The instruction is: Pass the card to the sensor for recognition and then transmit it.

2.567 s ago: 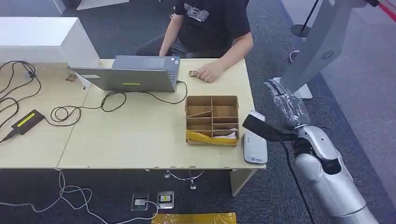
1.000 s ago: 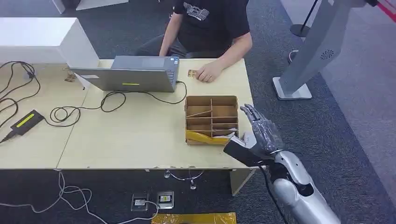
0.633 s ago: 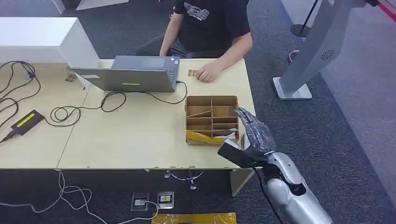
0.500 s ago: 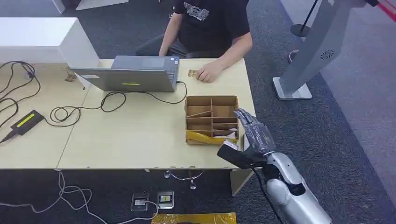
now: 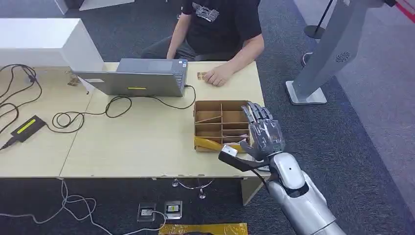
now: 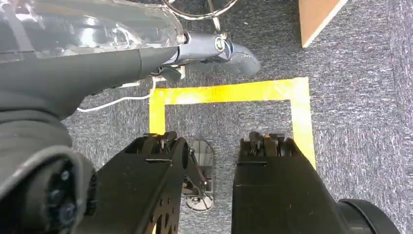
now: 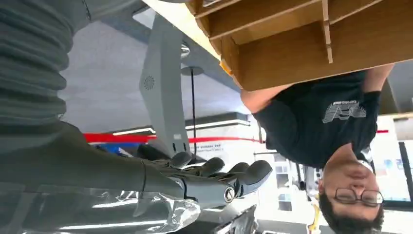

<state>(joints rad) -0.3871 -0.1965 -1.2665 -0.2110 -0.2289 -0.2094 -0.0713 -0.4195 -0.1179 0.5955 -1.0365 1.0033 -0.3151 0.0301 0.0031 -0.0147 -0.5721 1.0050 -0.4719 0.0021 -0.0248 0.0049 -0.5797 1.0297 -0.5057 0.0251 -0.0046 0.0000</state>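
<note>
A cardboard divider box (image 5: 215, 125) stands near the table's right end, and its wooden partitions (image 7: 302, 39) show close up in the right wrist view. A white card (image 5: 237, 142) lies in its near-right compartment. My right hand (image 5: 263, 129) hovers over the box's right side with its fingers (image 7: 219, 175) spread and nothing in them. The white sensor at the table's right edge is hidden under my right hand and wrist. My left hand (image 6: 146, 53) hangs over the floor by my body, thumb (image 6: 229, 48) out, holding nothing.
A person (image 5: 220, 24) sits across the table, one hand beside a small card (image 5: 201, 76). A grey laptop (image 5: 134, 78) and its cables (image 5: 88, 115) are to the left. A black device (image 5: 27, 127) lies far left. A grey stand (image 5: 323, 54) rises on the right.
My right hand has swung in from beyond the table's right edge, moving left and down, and now hovers over the box's right side. It now covers the white sensor.
</note>
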